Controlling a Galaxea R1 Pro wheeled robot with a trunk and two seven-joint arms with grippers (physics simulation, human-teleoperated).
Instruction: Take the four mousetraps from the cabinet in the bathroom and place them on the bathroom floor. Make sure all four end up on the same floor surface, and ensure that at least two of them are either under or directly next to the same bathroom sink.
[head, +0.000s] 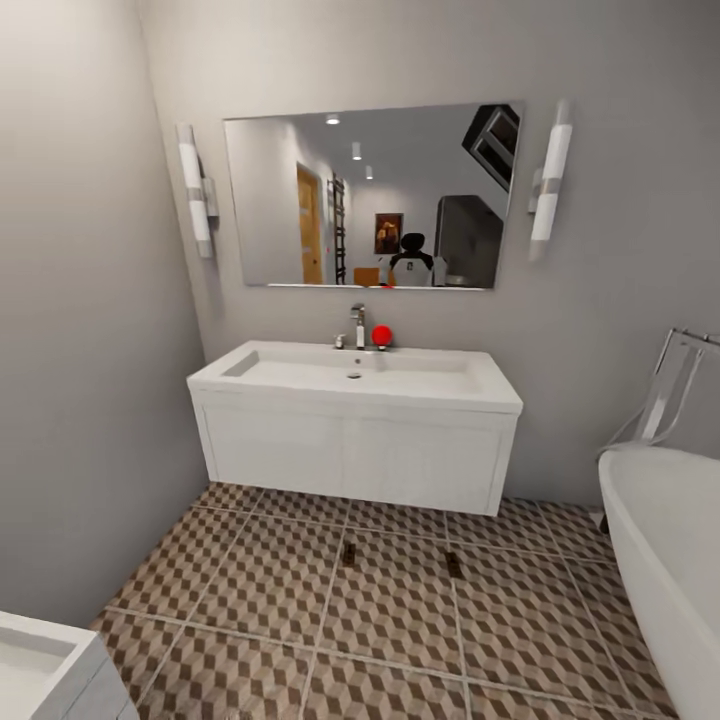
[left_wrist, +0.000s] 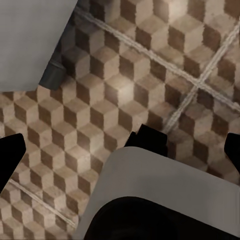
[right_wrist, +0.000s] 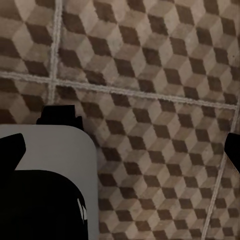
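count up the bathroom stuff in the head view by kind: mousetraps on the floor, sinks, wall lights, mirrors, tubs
mousetraps: 2, on the floor tiles in front of the vanity
sinks: 1
wall lights: 2
mirrors: 1
tubs: 1
total: 7

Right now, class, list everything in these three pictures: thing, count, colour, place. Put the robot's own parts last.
mousetraps: two, dark brown, on the floor in front of the sink, apart
bathroom sink: one, white, on the wall-hung vanity
faucet: one, chrome, at the sink's back edge
red ball: one, beside the faucet
mirror: one, above the sink
wall lights: two, white, flanking the mirror
bathtub: one, white, at right
white unit: one, lower left corner
bathroom floor: brown, beige and white cube tiles
left gripper: black jaws apart, over tiles
right gripper: black jaws apart, over tiles
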